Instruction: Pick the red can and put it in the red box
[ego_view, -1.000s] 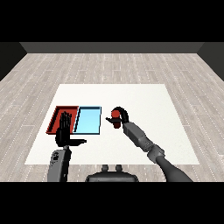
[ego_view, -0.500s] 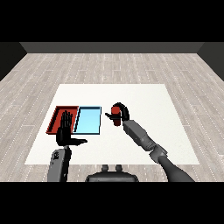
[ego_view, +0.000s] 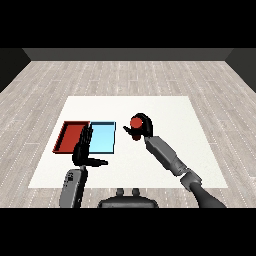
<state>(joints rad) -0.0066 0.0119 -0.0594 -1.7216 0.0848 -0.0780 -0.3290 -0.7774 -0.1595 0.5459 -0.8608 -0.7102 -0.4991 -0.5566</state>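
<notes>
The red can (ego_view: 136, 122) is held in my right hand (ego_view: 143, 128), whose fingers curl round it, just right of the light blue tray (ego_view: 102, 137). It looks lifted a little above the white table. The red tray (ego_view: 71, 137) lies at the left, touching the blue one. My left hand (ego_view: 83, 149) hovers open with straight fingers and thumb out, over the near edge where the two trays meet.
The white table (ego_view: 175, 115) spreads around the trays, with bare surface to the right and far side. My left forearm (ego_view: 73, 186) rises from the lower left, my right forearm (ego_view: 165, 155) from the lower right.
My right hand has carried the red can slightly right, away from the blue tray. The left hand has moved slightly right.
</notes>
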